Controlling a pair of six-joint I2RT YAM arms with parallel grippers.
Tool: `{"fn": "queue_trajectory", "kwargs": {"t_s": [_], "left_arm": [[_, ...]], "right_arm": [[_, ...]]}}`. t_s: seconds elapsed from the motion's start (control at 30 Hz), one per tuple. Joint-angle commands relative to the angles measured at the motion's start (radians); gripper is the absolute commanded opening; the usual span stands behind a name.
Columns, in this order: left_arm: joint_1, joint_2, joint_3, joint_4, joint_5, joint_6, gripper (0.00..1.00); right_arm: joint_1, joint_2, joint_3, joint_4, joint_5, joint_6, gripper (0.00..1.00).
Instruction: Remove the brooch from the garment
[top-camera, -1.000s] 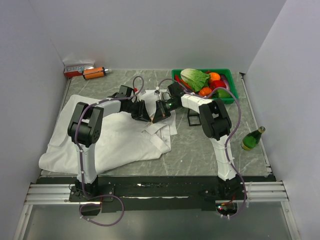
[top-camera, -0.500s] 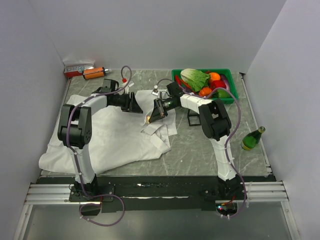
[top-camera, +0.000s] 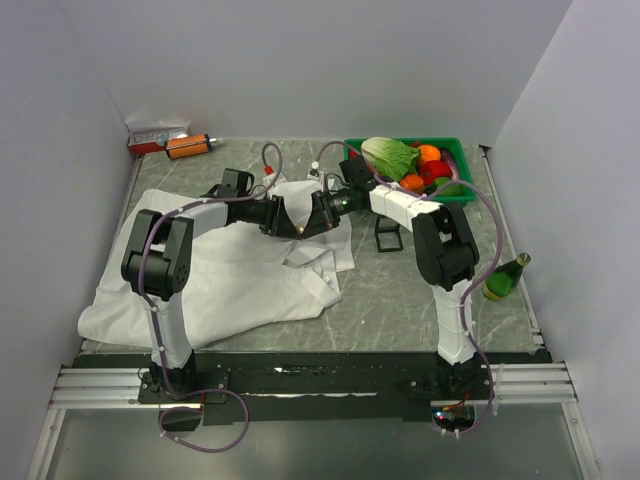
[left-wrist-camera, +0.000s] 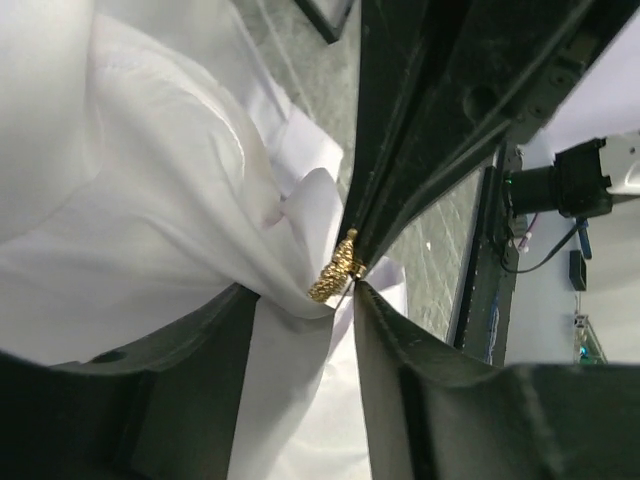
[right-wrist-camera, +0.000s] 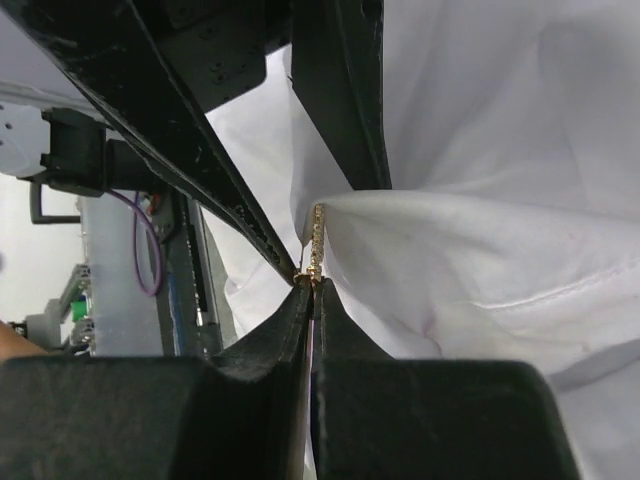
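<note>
My left gripper (left-wrist-camera: 303, 300) has swung back in from the left to meet the right gripper (right-wrist-camera: 311, 288) over the crumpled white fabric shirt (top-camera: 230, 280) on the grey marbled table (top-camera: 400, 290). Right jaws are closed on the tiny gold-tan narrow brooch (left-wrist-camera: 337, 268) at the tip of a raised fold; left jaws sit parted astride that fold.

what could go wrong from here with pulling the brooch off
1. The right end effector pinches only the brooch by its very end, so the tiny pin could slip free.
2. The shirt tents up at the brooch while the left end effector straddles the fold with its jaws apart. A pull may drag or tear the cloth.
3. Both sets of fingers crowd one spot and could collide.
</note>
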Motion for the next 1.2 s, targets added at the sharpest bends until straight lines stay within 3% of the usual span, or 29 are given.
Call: {"fn": "queue_trajectory", "kwargs": {"t_s": [0.0,0.3,0.4,0.47,0.5,0.63,0.67,0.77,0.8,0.87,0.93,1.17], "left_arm": [[-0.02,-0.033,-0.037,0.109,0.087,0.026,0.47],[-0.03,0.012,0.001,0.094,0.144,0.065,0.26],[-0.03,0.015,-0.003,0.111,0.118,0.042,0.14],[-0.03,0.021,-0.006,0.131,0.088,-0.007,0.02],[-0.029,0.024,-0.015,0.172,0.086,-0.032,0.01],[-0.029,0.03,-0.021,0.24,0.104,-0.116,0.01],[-0.029,0.029,-0.023,0.247,0.109,-0.123,0.01],[-0.029,0.026,-0.028,0.257,0.135,-0.124,0.02],[-0.029,0.026,-0.028,0.255,0.141,-0.123,0.04],[-0.029,0.026,-0.025,0.237,0.157,-0.11,0.1],[-0.029,0.027,-0.014,0.208,0.16,-0.092,0.18],[-0.029,0.021,0.014,0.103,0.175,-0.02,0.36]], "right_arm": [[-0.002,-0.056,-0.006,0.009,-0.055,-0.096,0.0],[0.002,-0.012,0.055,-0.06,-0.058,-0.111,0.0],[0.017,-0.012,0.085,-0.097,-0.046,-0.129,0.0],[0.039,-0.021,0.095,-0.135,-0.037,-0.178,0.0],[0.048,-0.039,0.083,-0.146,-0.023,-0.207,0.0],[0.073,-0.07,0.038,-0.134,-0.014,-0.211,0.07],[0.071,-0.072,0.033,-0.135,-0.006,-0.202,0.16],[0.056,-0.085,0.013,-0.138,0.012,-0.2,0.29],[0.053,-0.098,-0.006,-0.131,0.014,-0.2,0.29],[0.045,-0.098,-0.014,-0.131,0.013,-0.203,0.16],[0.041,-0.09,-0.002,-0.14,0.0,-0.2,0.1],[0.025,-0.067,0.021,-0.122,-0.017,-0.162,0.01]]}}
